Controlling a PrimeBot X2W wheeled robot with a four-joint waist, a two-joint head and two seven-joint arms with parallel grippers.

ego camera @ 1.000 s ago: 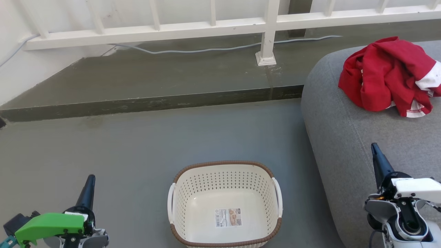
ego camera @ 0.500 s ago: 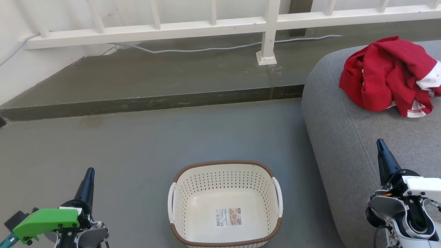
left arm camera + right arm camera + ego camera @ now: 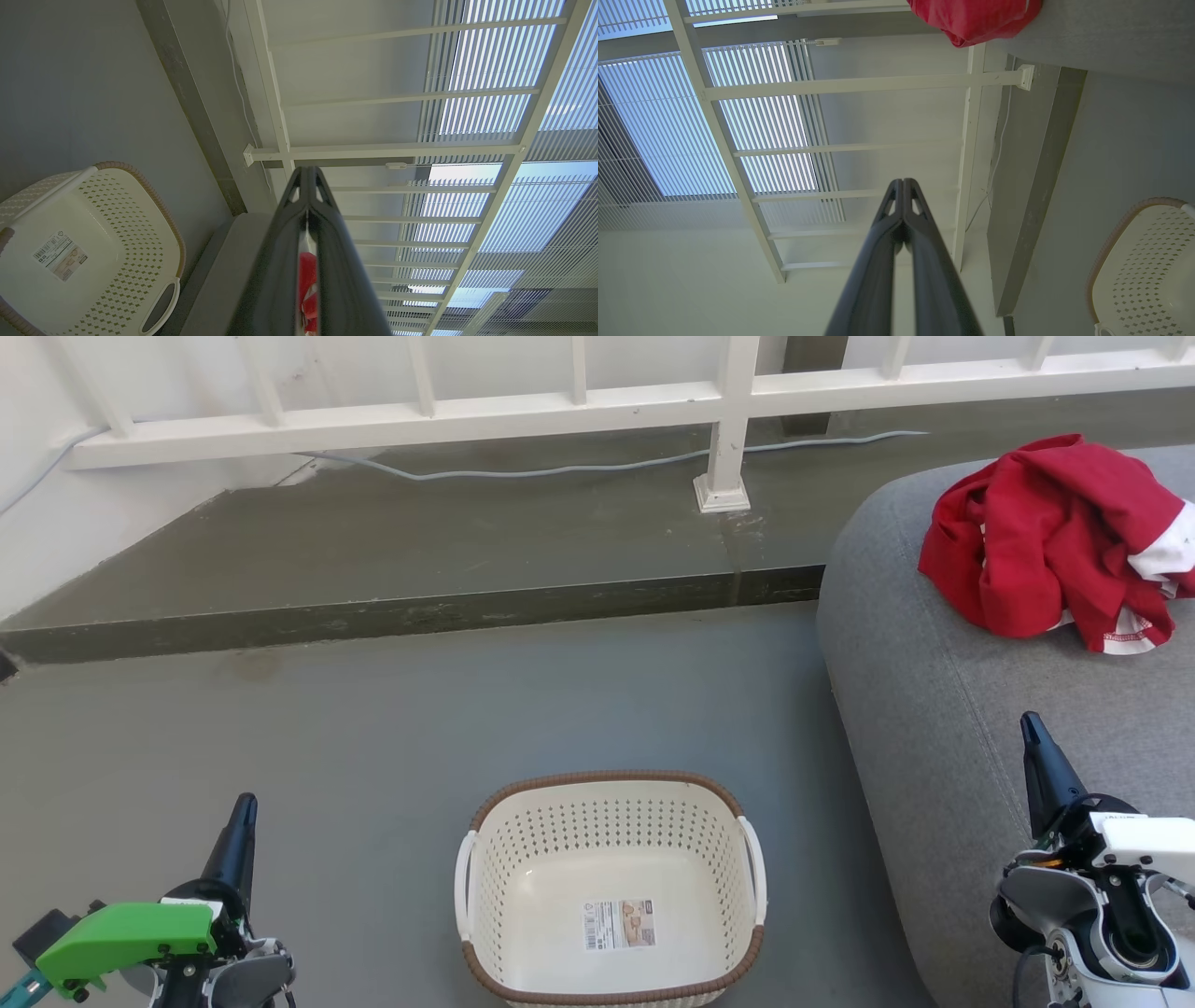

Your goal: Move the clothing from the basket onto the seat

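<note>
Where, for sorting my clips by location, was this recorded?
Probably a home's enclosed balcony or sunroom: a white railing before slatted blinds, a grey floor, a grey seat and a laundry basket.

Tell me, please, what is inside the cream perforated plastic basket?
Inside the cream-white perforated plastic basket only a label sticker lies on its bare floor. The near wall's inner face is hidden by the rim. The bright red fabric clothing sits on the grey upholstered seat.

Bright red clothing (image 3: 1036, 532) with white panels; grey seat (image 3: 934, 728); cream, brown-rimmed, hole-patterned basket (image 3: 607, 826).
</note>
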